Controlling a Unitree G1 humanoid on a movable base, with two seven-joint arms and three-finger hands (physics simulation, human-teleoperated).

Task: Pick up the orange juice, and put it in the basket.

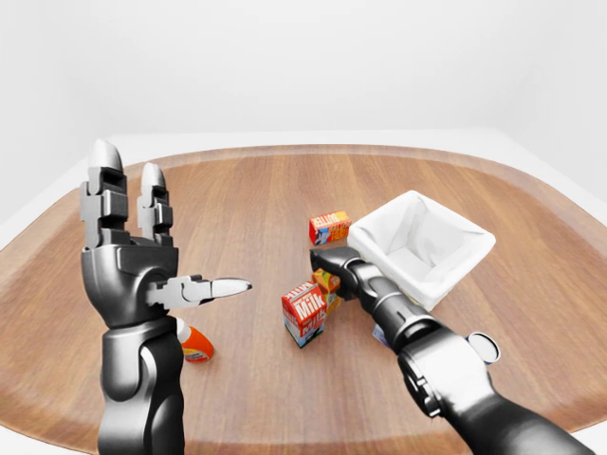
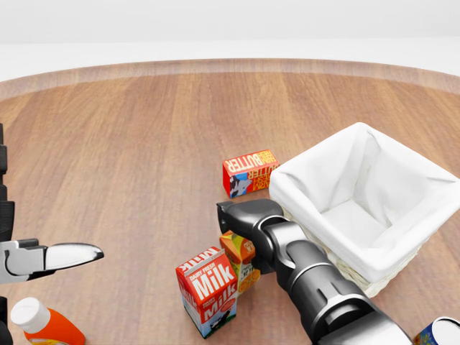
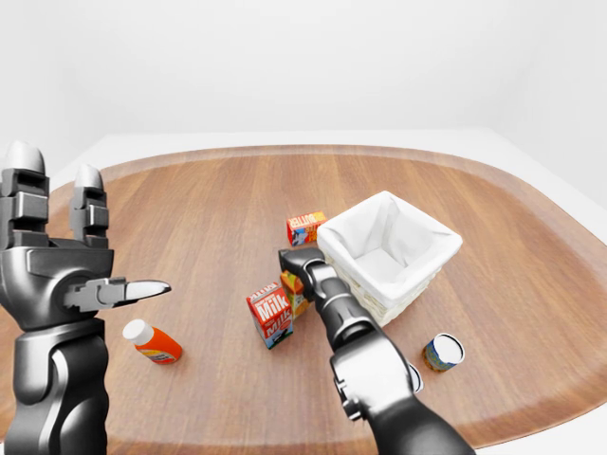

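Head view: right hand (image 2: 241,215) sits on top of orange juice (image 2: 239,257), between milk carton (image 2: 208,289) and basket (image 2: 325,253); grip cannot be told.
Left-eye view: left hand (image 1: 128,251) raised, fingers spread apart.
Right-eye view: orange bottle (image 3: 152,343) lying near it.

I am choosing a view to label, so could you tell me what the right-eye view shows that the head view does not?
Only the right-eye view shows the whole can and the raised left hand with upright fingers. Only the head view makes the butter box label readable. Both show the basket, milk carton, orange juice carton, orange bottle and right hand.
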